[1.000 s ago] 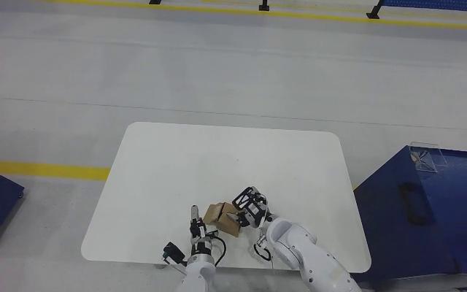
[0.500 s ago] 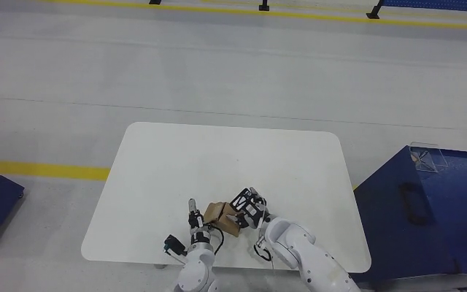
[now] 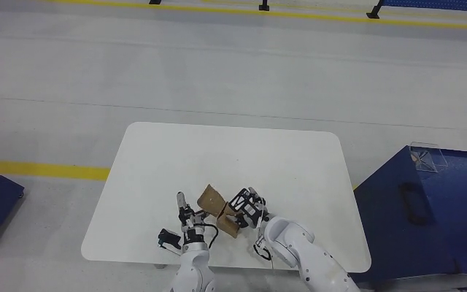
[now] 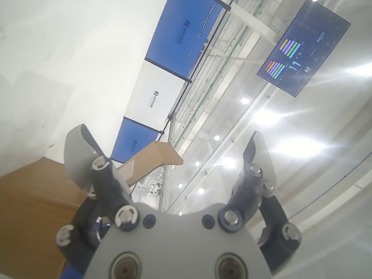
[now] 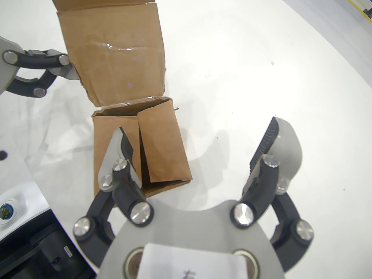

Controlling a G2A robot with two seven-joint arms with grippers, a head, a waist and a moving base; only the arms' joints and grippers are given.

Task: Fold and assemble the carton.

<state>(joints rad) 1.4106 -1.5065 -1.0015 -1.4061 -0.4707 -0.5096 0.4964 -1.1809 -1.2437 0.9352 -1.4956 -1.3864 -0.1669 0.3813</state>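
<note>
**While the lid stands open, both claws wait spread**

Because the carton [image 3: 217, 212] lies near the table's [image 3: 292, 160] 6 o'clock edge, close under both arms, there is little room to swing. Its body rests on the white top with the inner side flaps turned in, and the long lid with its tuck tab rises from it toward 11 o'clock.

The left gripper [image 3: 182, 207] sits at the carton's 9 o'clock, fingers spread and pinching nothing. Seen from the right wrist, one of its fingertips [image 5: 68, 71] appears to touch the lid's side edge. The right gripper [image 5: 197, 129] hovers at the carton's 3 o'clock, also spread wide and empty, with one finger in front of the body's open mouth.

The step in hand is probably bringing the lid down and tucking its tab. To do that well, the right claw should steady the body's wall while the left pushes the lid over along its crease, slowly, so the light cardboard does not skid or buckle. That finger at the mouth stands in the tab's way and would need to clear first.

Well off the table, a blue cabinet [image 3: 416, 212] stands at 3 o'clock and a yellow floor line [image 3: 51, 171] runs at 9 o'clock. Neither is an obstacle.
</note>
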